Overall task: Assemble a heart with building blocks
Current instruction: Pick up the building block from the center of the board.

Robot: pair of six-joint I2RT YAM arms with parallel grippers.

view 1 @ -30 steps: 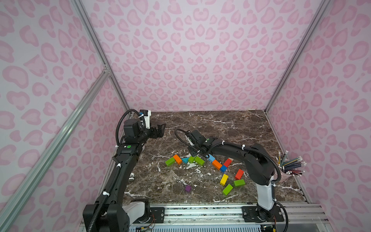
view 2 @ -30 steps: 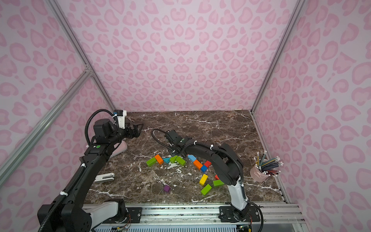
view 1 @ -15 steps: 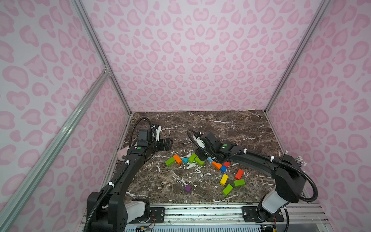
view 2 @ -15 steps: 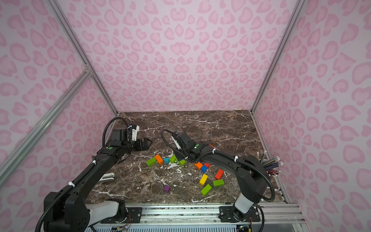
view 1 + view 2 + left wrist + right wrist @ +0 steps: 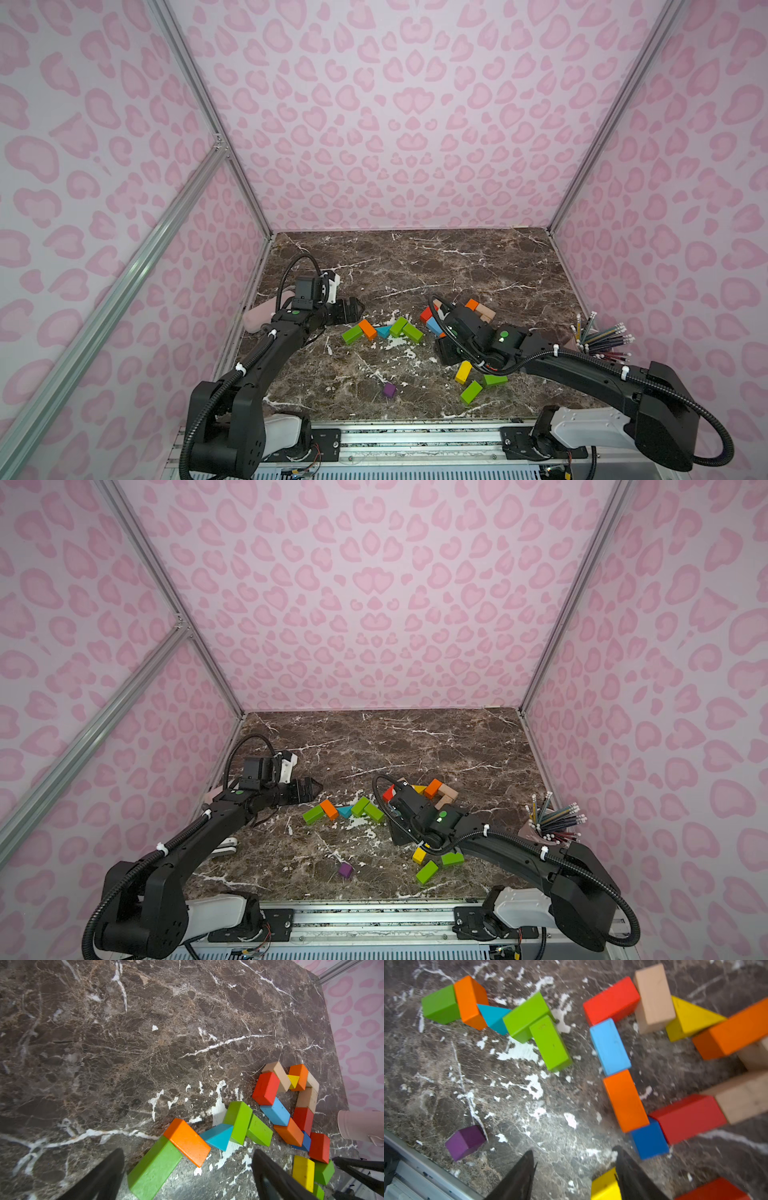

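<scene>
Currently, the building blocks (image 5: pixel 409 331) lie scattered on the marble table (image 5: pixel 415 257), below frame centre in both top views. The left gripper (image 5: pixel 189 1151) and right gripper (image 5: pixel 575 1149) stand released, grasping nothing.

Readable text: nothing is reading legibly in any view.
Building blocks (image 5: pixel 625 1101): they are showing plain painted or bare wooden faces, with no letters or numbers.
Walls (image 5: pixel 374 124): they are carrying only a pink blotch print, no words or signs.
Pencils (image 5: pixel 602 336): any print on them is appearing too small to make out.
</scene>
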